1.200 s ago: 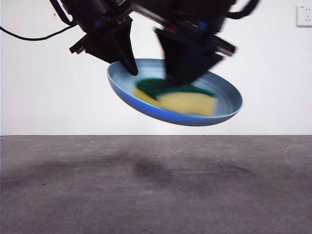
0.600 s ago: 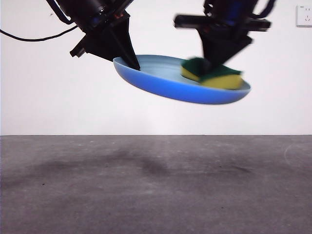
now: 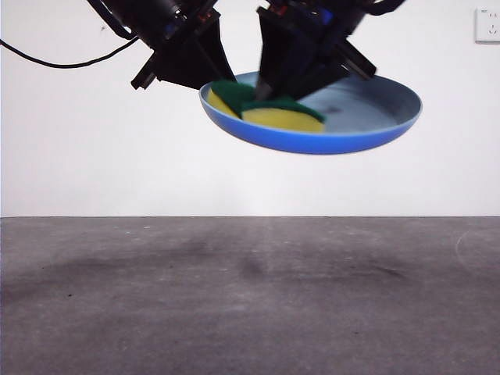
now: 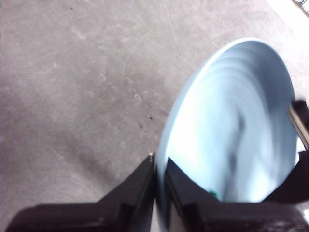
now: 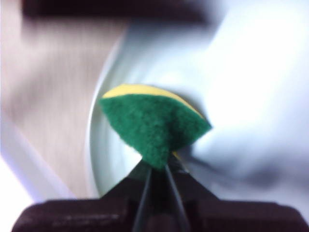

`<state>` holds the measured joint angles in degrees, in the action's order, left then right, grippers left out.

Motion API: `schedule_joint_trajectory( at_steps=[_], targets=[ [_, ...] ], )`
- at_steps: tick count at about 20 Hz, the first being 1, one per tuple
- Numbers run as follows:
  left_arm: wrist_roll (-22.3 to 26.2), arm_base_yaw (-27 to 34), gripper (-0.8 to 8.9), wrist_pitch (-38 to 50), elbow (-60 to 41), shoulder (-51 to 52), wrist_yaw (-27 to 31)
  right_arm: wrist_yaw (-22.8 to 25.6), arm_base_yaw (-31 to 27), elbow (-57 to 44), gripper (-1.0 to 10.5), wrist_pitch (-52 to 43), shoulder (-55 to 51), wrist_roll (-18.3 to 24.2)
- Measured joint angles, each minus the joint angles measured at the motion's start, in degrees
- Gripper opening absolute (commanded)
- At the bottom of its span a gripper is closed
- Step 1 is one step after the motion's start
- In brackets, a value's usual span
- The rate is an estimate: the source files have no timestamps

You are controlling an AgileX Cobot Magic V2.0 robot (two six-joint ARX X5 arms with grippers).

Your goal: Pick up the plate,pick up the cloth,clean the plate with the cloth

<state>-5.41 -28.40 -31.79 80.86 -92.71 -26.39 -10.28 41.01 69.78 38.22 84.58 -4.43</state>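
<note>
The light-blue plate (image 3: pixel 351 125) hangs high above the table, tilted toward the camera. My left gripper (image 3: pixel 205 76) is shut on its left rim; the left wrist view shows the rim (image 4: pixel 166 145) pinched between the jaws of the left gripper (image 4: pixel 159 169). My right gripper (image 3: pixel 285 82) is shut on the cloth (image 3: pixel 266 109), a yellow sponge with a green scouring layer, and presses it into the plate's left part. In the right wrist view the cloth (image 5: pixel 152 123) lies on the pale plate (image 5: pixel 251 67) in front of the right gripper (image 5: pixel 157 169).
The grey table (image 3: pixel 250 297) lies far below the plate. A white wall stands behind, with a socket (image 3: pixel 487 25) at the top right. A black cable (image 3: pixel 47 58) hangs at the top left.
The right gripper has swept the cloth from the plate's right side back to its left part. The plate has shifted a little right and up and tilted more toward the camera.
</note>
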Motion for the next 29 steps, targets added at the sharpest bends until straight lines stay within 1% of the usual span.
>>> schedule_joint_trajectory(
  at_steps=[1, 2, 4, 5, 6, 8, 9, 11, 13, 14, 15, 19, 20, 21, 22, 24, 25, 26, 29],
  targets=[
    [0.0, -0.07, -0.09, -0.15, 0.0, -0.02, 0.07, 2.51, 0.13, 0.09, -0.2, 3.76, 0.0, 0.74],
    [0.0, -0.09, -0.09, -0.28, 0.0, -0.07, 0.24, 6.12, 0.04, 0.09, -0.2, 6.67, 0.0, 1.31],
    [-0.02, 0.04, -0.09, -1.42, 0.0, -0.09, 0.92, 17.46, -0.61, 0.07, -0.2, 11.41, 0.0, 2.1],
    [-0.07, 0.2, -0.09, -2.64, 0.0, -0.09, 1.29, 24.55, -1.27, 0.07, -0.2, 11.5, 0.0, 2.29],
    [-0.07, 0.33, -0.09, -4.09, 0.0, -0.09, 1.29, 30.53, -1.99, 0.07, -0.2, 10.43, -0.02, 2.34],
    [-0.26, 0.33, -0.09, -5.33, 0.0, -0.09, 1.14, 35.93, -2.73, 0.07, -0.2, 7.08, -0.04, 2.34],
    [-0.28, 0.33, -0.09, -5.4, 0.02, -0.09, 1.07, 36.89, -2.86, 0.07, -0.2, 5.11, -0.09, 2.38],
    [-0.35, 0.35, -0.09, -5.77, 0.04, -0.09, 0.39, 36.48, -3.1, 0.07, -0.2, 1.05, -0.22, 2.51],
    [-0.7, 0.52, -0.09, -6.14, 0.04, -0.09, -0.24, 33.48, -3.65, 0.04, -0.2, -3.72, -0.33, 2.54],
    [-0.74, 0.55, -0.09, -6.12, 0.04, -0.09, -0.33, 31.04, -3.93, 0.07, -0.2, -6.01, -0.33, 2.54],
    [-0.74, 0.55, -0.09, -6.12, 0.04, -0.09, -0.33, 28.48, -4.04, 0.04, -0.2, -7.98, -0.35, 2.56],
    [-0.24, 0.55, -0.09, -6.47, 0.04, -0.09, -0.31, 14.75, -4.26, 0.04, -0.2, -15.15, -0.57, 2.51],
    [0.79, 0.52, -0.09, -6.58, 0.04, -0.09, 0.0, 10.43, -4.24, 0.04, -0.2, -16.0, -0.79, 2.51],
    [2.23, 0.33, -0.09, -6.86, 0.04, -0.07, 1.42, 7.21, -4.24, 0.04, -0.2, -15.98, -1.05, 2.29],
    [3.8, -0.15, -0.09, -7.28, 0.04, 0.04, 4.96, 6.08, -4.2, 0.04, -0.2, -15.23, -1.46, 1.95],
    [6.45, -0.61, -0.09, -7.78, 0.04, 0.04, 15.78, 5.77, -4.07, -0.15, -0.2, -12.31, -3.76, 0.96],
    [7.39, 0.2, -0.09, -7.72, 0.04, 0.04, 20.46, 5.79, -4.15, -0.17, -0.2, -10.8, -5.79, 0.7],
    [8.02, 1.55, -0.09, -7.56, 0.04, -0.04, 21.53, 5.86, -4.22, -0.17, -0.2, -9.79, -8.0, 0.52],
    [8.92, 5.38, -0.09, -7.1, 0.04, -1.36, 21.9, 6.23, -4.33, -0.17, -0.2, -6.32, -14.29, 0.33]
  ],
)
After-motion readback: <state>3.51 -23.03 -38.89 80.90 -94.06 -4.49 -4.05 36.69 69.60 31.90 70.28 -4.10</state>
